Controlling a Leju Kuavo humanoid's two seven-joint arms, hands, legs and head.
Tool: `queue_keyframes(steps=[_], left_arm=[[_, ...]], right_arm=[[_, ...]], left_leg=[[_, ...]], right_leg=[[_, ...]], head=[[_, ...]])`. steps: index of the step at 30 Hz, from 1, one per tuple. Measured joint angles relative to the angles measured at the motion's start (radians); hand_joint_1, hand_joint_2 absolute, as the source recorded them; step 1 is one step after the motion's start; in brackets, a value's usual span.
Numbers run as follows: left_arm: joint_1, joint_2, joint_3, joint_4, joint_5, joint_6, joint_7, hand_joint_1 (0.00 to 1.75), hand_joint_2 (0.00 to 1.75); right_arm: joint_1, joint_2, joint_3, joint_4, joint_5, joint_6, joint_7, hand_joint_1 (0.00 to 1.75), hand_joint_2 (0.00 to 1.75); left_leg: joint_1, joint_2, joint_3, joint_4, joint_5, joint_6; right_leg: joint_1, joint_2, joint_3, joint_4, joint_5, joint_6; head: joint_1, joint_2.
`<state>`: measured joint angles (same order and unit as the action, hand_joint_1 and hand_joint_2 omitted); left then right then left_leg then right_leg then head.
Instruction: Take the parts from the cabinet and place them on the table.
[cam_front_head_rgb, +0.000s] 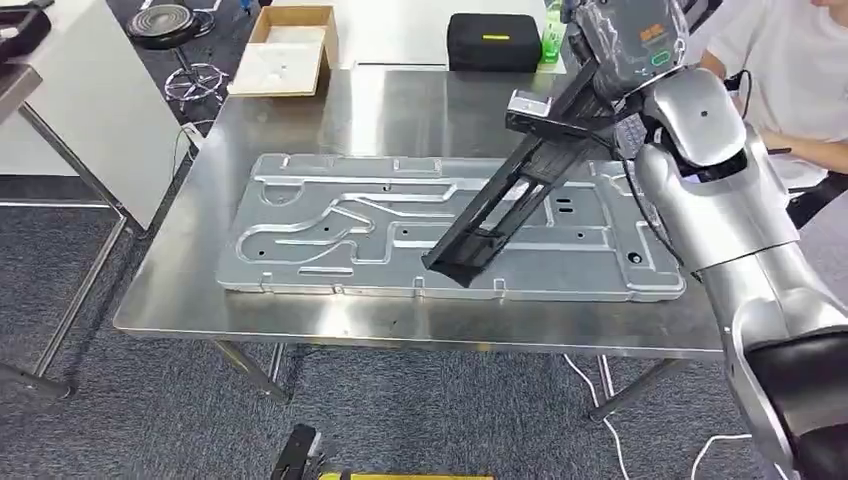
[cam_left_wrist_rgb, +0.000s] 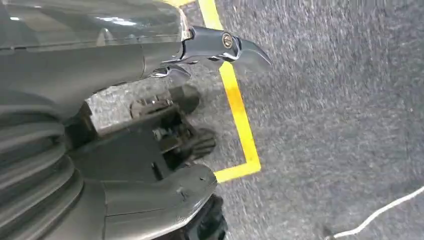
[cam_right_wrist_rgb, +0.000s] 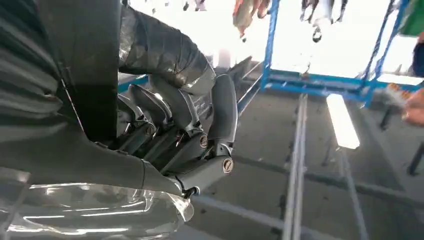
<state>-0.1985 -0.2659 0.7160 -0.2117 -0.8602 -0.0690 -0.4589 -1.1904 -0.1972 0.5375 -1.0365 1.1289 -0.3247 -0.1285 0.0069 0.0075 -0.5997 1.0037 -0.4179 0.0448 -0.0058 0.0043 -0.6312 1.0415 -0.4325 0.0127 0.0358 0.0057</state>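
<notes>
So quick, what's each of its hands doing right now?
Left hand: hangs over the floor, holding nothing; open or closed cannot be told.
Right hand: grips the long black part, its low end over the metal plate.

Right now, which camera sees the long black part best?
The head view: the long black part shows whole, slanting from the right hand down onto the metal plate. The right wrist view gives a close sliver; the left wrist view faces floor.

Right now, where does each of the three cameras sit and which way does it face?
Head view: high on the body, looking down at the steel table, stamped grey metal panel and long black frame part; right arm shows.
Left wrist view: faces grey carpet, yellow floor tape; left hand shows.
Right wrist view: faces up at blue framing; right hand shows.
Shared: the right hand.
</notes>
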Motion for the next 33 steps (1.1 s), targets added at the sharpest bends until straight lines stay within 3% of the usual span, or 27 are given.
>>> queue_keyframes(steps=[1, 4, 5, 6, 7, 9, 10, 11, 14, 15, 16, 17, 19, 20, 21, 22, 24, 25, 26, 28, 33], left_arm=[[-0.002, 0.000, 0.000, 0.000, 0.002, -0.004, 0.000, 0.00, 1.75], [-0.004, -0.001, 0.000, 0.000, 0.009, -0.011, 0.002, 0.00, 1.75], [-0.002, -0.001, 0.000, 0.000, 0.009, -0.012, 0.003, 0.00, 1.75], [0.000, -0.001, 0.000, 0.000, 0.010, -0.012, 0.003, 0.00, 1.75], [0.000, -0.001, 0.000, 0.000, 0.010, -0.012, 0.003, 0.00, 1.75], [0.000, -0.002, 0.000, 0.000, 0.011, -0.012, 0.003, 0.00, 1.75], [0.000, -0.001, 0.000, 0.000, 0.011, -0.012, 0.003, 0.00, 1.75], [-0.003, -0.002, 0.000, 0.000, 0.011, -0.012, 0.003, 0.00, 1.75], [0.000, -0.002, 0.000, 0.000, 0.008, -0.013, 0.004, 0.00, 1.75], [0.000, -0.001, 0.000, 0.000, 0.008, -0.013, 0.005, 0.00, 1.75], [-0.001, -0.001, 0.000, 0.000, 0.008, -0.013, 0.005, 0.00, 1.75], [-0.001, -0.001, 0.000, 0.000, 0.007, -0.013, 0.005, 0.00, 1.75], [-0.001, -0.001, 0.000, 0.000, 0.005, -0.013, 0.007, 0.00, 1.75], [0.000, -0.001, 0.000, 0.000, 0.005, -0.013, 0.008, 0.00, 1.75], [0.002, -0.001, 0.000, 0.000, 0.005, -0.014, 0.009, 0.00, 1.75], [0.002, -0.001, 0.000, 0.000, 0.004, -0.015, 0.010, 0.00, 1.75], [0.001, -0.001, 0.000, 0.000, 0.002, -0.016, 0.010, 0.00, 1.75], [0.000, 0.000, 0.000, 0.000, 0.001, -0.016, 0.010, 0.00, 1.75], [-0.001, 0.001, 0.000, 0.000, 0.001, -0.016, 0.010, 0.00, 1.75], [0.000, 0.001, 0.000, 0.000, 0.000, -0.017, 0.010, 0.00, 1.75], [0.000, 0.001, 0.000, 0.000, -0.001, -0.017, 0.010, 0.00, 1.75]], right_arm=[[-0.011, -0.002, 0.007, 0.003, -0.013, 0.018, -0.006, 1.75, 1.75], [-0.028, 0.000, 0.030, 0.020, -0.037, 0.047, -0.008, 1.75, 1.75], [-0.027, 0.000, 0.034, 0.027, -0.038, 0.049, -0.008, 1.75, 1.75], [-0.026, 0.000, 0.038, 0.033, -0.038, 0.051, -0.008, 1.75, 1.75], [-0.027, 0.000, 0.042, 0.037, -0.038, 0.052, -0.009, 1.75, 1.75], [-0.031, 0.000, 0.047, 0.040, -0.042, 0.055, -0.011, 1.75, 1.75], [-0.032, 0.000, 0.048, 0.044, -0.054, 0.063, -0.018, 1.75, 1.75], [-0.037, 0.002, 0.053, 0.047, -0.067, 0.073, -0.029, 1.75, 1.75], [-0.023, 0.002, 0.064, 0.055, -0.111, 0.070, -0.052, 1.75, 1.75], [-0.021, 0.003, 0.066, 0.055, -0.121, 0.068, -0.058, 1.75, 1.75], [-0.021, 0.006, 0.071, 0.054, -0.128, 0.066, -0.062, 1.75, 1.75], [-0.020, 0.010, 0.078, 0.054, -0.136, 0.064, -0.062, 1.75, 1.75], [-0.008, 0.013, 0.087, 0.053, -0.154, 0.062, -0.065, 1.75, 1.75], [0.000, 0.014, 0.092, 0.053, -0.162, 0.062, -0.068, 1.75, 1.75], [0.008, 0.015, 0.095, 0.052, -0.165, 0.063, -0.071, 1.75, 1.75], [0.015, 0.017, 0.098, 0.049, -0.168, 0.063, -0.072, 1.75, 1.75], [0.016, 0.019, 0.105, 0.042, -0.173, 0.063, -0.075, 1.75, 1.75], [0.016, 0.019, 0.107, 0.039, -0.174, 0.063, -0.074, 1.75, 1.75], [0.015, 0.019, 0.108, 0.039, -0.174, 0.063, -0.074, 1.75, 1.75], [0.018, 0.020, 0.111, 0.039, -0.174, 0.063, -0.074, 1.75, 1.75], [0.019, 0.020, 0.113, 0.039, -0.174, 0.063, -0.074, 1.75, 1.75]], left_leg=[[-0.003, 0.000, 0.002, -0.007, 0.003, 0.003], [-0.003, 0.002, 0.000, -0.006, 0.004, 0.008], [-0.002, 0.001, 0.000, -0.006, 0.004, 0.008], [-0.002, 0.000, 0.000, -0.005, 0.004, 0.008], [0.000, -0.002, 0.000, -0.002, 0.002, 0.005], [0.004, -0.004, 0.000, 0.013, -0.008, -0.006], [0.002, -0.005, -0.005, 0.020, -0.016, -0.014], [-0.003, -0.005, -0.011, 0.032, -0.019, -0.020], [-0.002, -0.004, -0.012, 0.025, -0.015, -0.031], [0.000, -0.005, -0.016, 0.030, -0.023, -0.038], [0.001, -0.005, -0.023, 0.053, -0.042, -0.043], [0.002, -0.005, -0.045, 0.106, -0.074, -0.047], [0.004, -0.005, -0.124, 0.272, -0.146, -0.052], [0.004, -0.005, -0.153, 0.328, -0.159, -0.052], [0.004, -0.005, -0.162, 0.337, -0.148, -0.050], [0.004, -0.005, -0.148, 0.300, -0.117, -0.047], [0.002, -0.006, -0.067, 0.129, -0.025, -0.033], [-0.002, -0.007, -0.032, 0.048, 0.000, -0.022], [-0.005, -0.007, -0.019, 0.031, -0.014, -0.021], [-0.009, -0.008, -0.020, 0.028, -0.012, -0.020], [-0.009, -0.008, -0.020, 0.028, -0.012, -0.019]], right_leg=[[0.000, -0.001, -0.011, 0.021, -0.019, 0.003], [-0.006, 0.000, -0.111, 0.237, -0.127, 0.014], [-0.010, -0.001, -0.136, 0.285, -0.135, 0.017], [-0.014, -0.001, -0.139, 0.285, -0.119, 0.020], [-0.019, -0.002, -0.119, 0.240, -0.085, 0.023], [-0.025, -0.006, -0.029, 0.062, 0.007, 0.029], [-0.024, -0.008, -0.002, 0.014, -0.005, 0.030], [-0.016, -0.004, -0.005, 0.004, -0.001, 0.019], [-0.013, -0.002, -0.011, 0.009, -0.002, 0.002], [-0.021, -0.002, -0.008, 0.003, 0.004, -0.009], [-0.021, -0.002, -0.006, 0.000, 0.004, -0.014], [-0.022, -0.002, -0.005, 0.000, 0.004, -0.020], [-0.017, -0.001, -0.005, 0.000, 0.002, -0.024], [-0.016, -0.001, -0.005, 0.001, 0.002, -0.024], [-0.014, -0.001, -0.004, 0.001, 0.001, -0.025], [-0.013, 0.000, -0.003, 0.001, 0.001, -0.025], [-0.010, 0.002, 0.002, 0.001, -0.001, -0.024], [-0.011, 0.001, 0.003, 0.000, -0.003, -0.022], [-0.005, 0.002, 0.000, 0.001, -0.003, -0.018], [-0.009, 0.001, 0.000, -0.002, -0.001, -0.007], [-0.010, 0.001, 0.001, -0.005, 0.001, -0.004]], head=[[0.002, 0.000], [0.001, 0.000], [0.001, 0.000], [0.001, 0.000], [0.001, 0.000], [0.001, 0.000], [0.001, 0.000], [0.000, 0.000], [0.000, 0.000], [-0.001, 0.000], [0.000, 0.000], [-0.001, 0.000], [-0.001, 0.000], [-0.001, 0.000], [0.000, 0.000], [-0.001, 0.000], [-0.001, 0.000], [0.000, 0.000], [0.000, 0.000], [0.000, 0.000], [-0.001, 0.000]])
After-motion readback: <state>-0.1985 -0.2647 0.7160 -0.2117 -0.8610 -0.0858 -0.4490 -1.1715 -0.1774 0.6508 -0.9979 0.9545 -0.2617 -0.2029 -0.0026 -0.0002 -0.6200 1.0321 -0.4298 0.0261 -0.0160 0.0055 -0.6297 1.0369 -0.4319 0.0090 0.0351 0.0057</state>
